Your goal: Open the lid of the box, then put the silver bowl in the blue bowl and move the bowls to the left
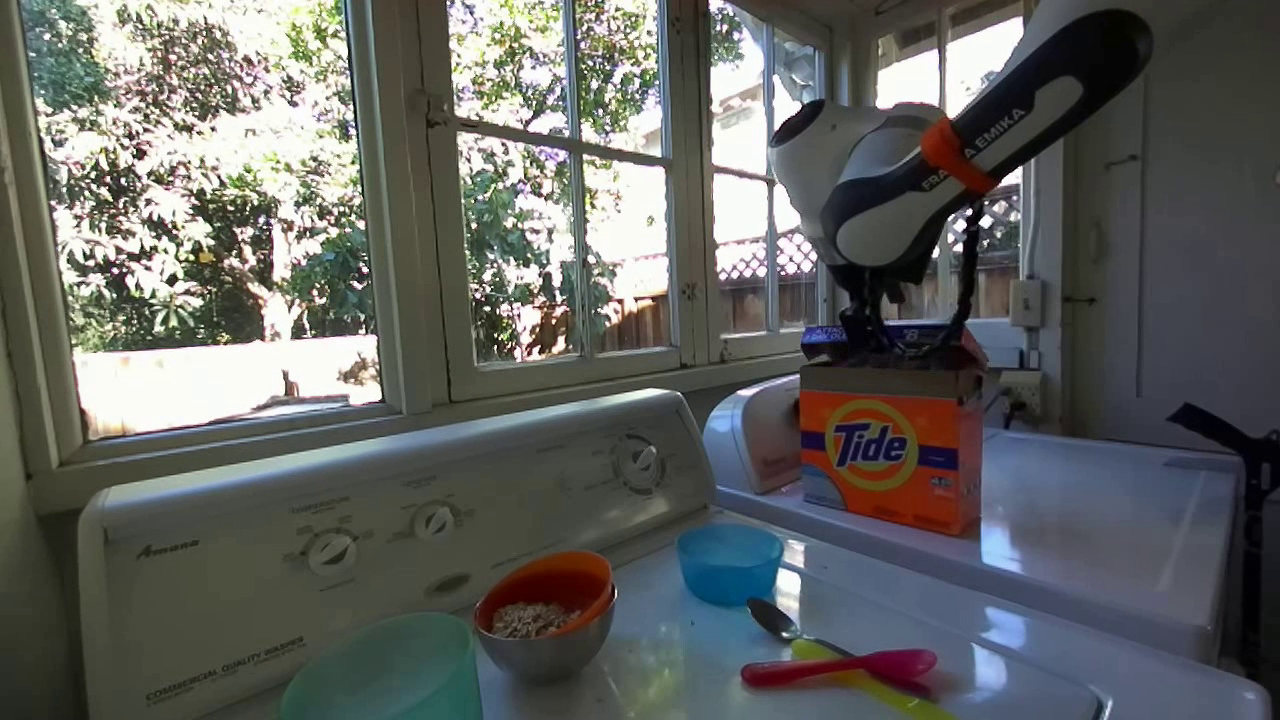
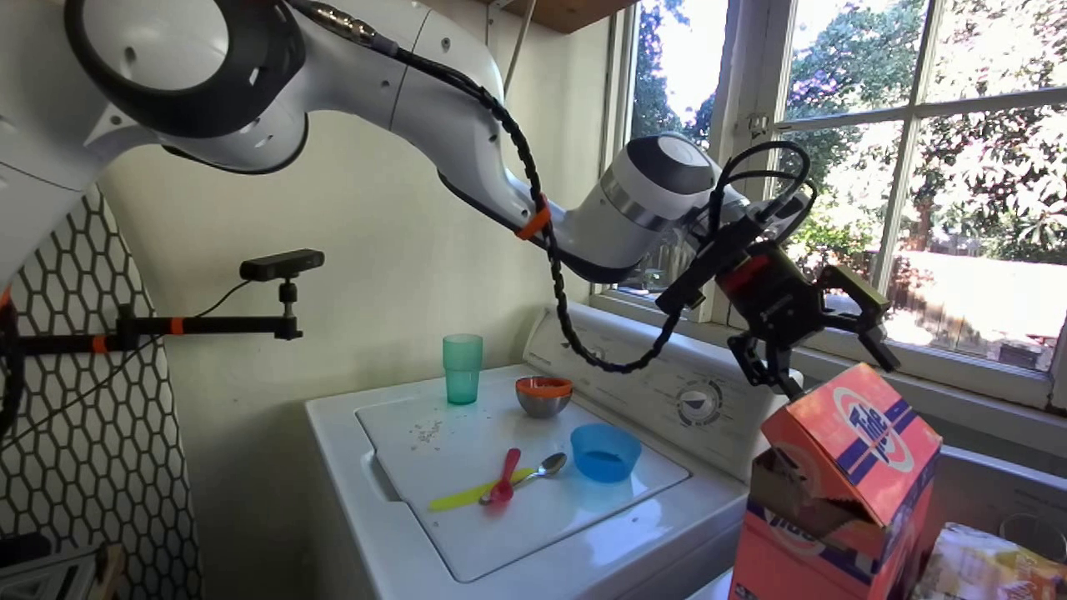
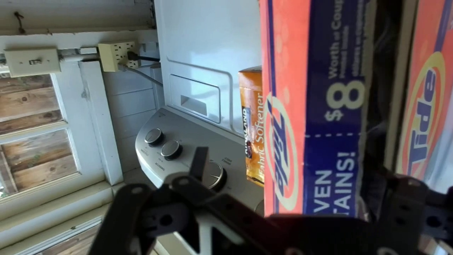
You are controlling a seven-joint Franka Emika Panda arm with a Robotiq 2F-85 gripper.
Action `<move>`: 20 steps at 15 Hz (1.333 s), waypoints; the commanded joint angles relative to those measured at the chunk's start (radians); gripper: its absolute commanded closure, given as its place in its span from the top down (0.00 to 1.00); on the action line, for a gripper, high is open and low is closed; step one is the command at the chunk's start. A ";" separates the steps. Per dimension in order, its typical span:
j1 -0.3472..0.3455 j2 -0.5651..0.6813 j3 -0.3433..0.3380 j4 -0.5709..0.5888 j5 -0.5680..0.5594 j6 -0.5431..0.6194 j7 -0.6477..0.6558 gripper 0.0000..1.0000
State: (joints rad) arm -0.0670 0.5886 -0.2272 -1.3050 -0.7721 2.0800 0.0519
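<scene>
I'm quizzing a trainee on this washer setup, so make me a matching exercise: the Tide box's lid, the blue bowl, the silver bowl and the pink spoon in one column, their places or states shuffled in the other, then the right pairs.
Column one
1. lid of the Tide box
2. sky-blue bowl
3. silver bowl
4. pink spoon

Column two
A. on the Amana washer, between silver bowl and Tide box
B. lying across a yellow utensil
C. raised, standing at a slant
D. with an orange bowl set in it

Pairs: 1-C, 2-A, 3-D, 4-B
</scene>
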 commanded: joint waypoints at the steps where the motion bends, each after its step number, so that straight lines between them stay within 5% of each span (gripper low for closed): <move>1: 0.016 -0.037 -0.018 -0.015 -0.055 -0.028 0.057 1.00; 6: -0.003 -0.083 -0.030 -0.015 -0.067 -0.063 0.109 1.00; 13: -0.039 -0.017 -0.064 0.099 -0.063 -0.311 0.203 1.00; 20: -0.114 0.140 -0.038 0.315 0.104 -0.606 0.180 1.00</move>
State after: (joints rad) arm -0.1464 0.6363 -0.2817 -1.1273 -0.7464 1.5885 0.2469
